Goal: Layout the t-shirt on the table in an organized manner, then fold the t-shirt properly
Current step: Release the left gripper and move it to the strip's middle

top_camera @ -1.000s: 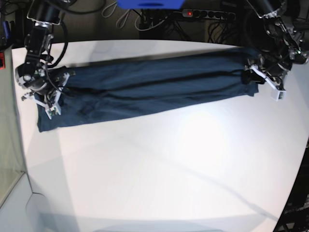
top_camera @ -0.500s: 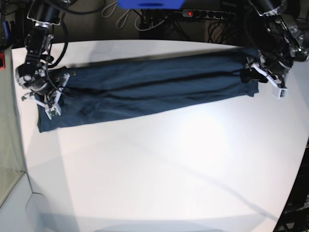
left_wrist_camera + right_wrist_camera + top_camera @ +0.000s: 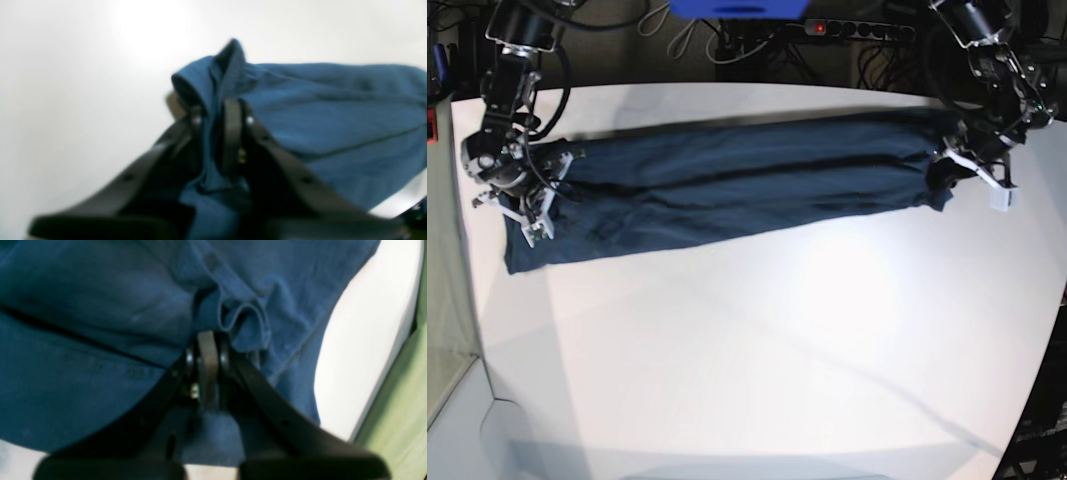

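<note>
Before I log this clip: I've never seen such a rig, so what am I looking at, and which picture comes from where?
It is a robot with two arms at a white table. One picture looks down from the base camera; the other two come from cameras on each wrist, looking along each tool. On the table lies a dark blue t-shirt, folded into a long narrow band. The right tool is at the end on the base view's left; its close-up shows it shut on a bunch of the cloth. The left tool is at the other end, and its blurry close-up shows fabric pinched between its fingers. So each arm holds one end of the shirt.
</note>
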Controlling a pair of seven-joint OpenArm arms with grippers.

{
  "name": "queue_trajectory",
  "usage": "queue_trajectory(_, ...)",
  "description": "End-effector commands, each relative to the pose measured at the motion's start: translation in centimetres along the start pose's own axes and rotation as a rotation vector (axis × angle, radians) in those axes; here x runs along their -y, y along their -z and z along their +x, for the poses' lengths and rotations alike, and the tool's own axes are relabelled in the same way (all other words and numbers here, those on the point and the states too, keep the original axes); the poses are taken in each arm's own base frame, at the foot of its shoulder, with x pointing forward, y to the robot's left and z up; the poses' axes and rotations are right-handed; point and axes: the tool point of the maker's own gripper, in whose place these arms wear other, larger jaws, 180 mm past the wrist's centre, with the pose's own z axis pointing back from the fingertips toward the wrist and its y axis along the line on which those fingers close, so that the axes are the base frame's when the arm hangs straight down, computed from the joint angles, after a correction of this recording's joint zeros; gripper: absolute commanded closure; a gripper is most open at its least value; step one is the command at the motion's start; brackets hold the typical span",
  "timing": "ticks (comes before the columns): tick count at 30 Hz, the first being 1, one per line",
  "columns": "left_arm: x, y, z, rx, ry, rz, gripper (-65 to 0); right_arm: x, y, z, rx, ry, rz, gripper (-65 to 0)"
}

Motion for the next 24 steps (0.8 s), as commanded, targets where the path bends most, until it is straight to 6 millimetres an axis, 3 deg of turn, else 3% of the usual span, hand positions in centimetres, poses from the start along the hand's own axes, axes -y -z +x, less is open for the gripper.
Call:
queue_trajectory(1, -2.1, -0.4, -7.4, -0.327, 0.005, 0.111, -2.8, -1.2, 0.3, -1.5, -0.061, -0.009, 0.039, 0.0)
queue_trajectory(6, -1.8, -0.4, -5.9, -0.291, 0.025, 0.109, -2.2, -1.2, 0.4, -1.4, -0.06, -0.009, 0.039, 0.0)
queue_trajectory(10, -1.7, -1.1, -1.3, -0.19, 0.085, 0.144, -0.1, -2.2, 0.5, -1.1, -0.054, 0.001, 0.055, 0.0)
queue_trajectory(14, 0.3, -2.0, 4.0, -0.066, 0.199, 0.159, -0.4, -2.7, 0.6, -1.1, -0.052, 0.007, 0.064, 0.0)
queue_trajectory(18, 5.1, -0.7, 6.5, -0.043, 0.369, 0.088, -0.4, -3.3, 0.7, -0.9, -0.048, 0.014, 0.076, 0.0)
queue_trajectory(22, 11.4, 1.5, 6.2, -0.036, 0.475, -0.032, -0.4, -3.4, 0.7, -0.8, -0.046, 0.016, 0.078, 0.0)
queue_trajectory(24, 13.3, 2.4, 6.7, -0.032, 0.513, -0.053, -0.3, -3.4, 0.7, -0.6, -0.042, 0.017, 0.078, 0.0)
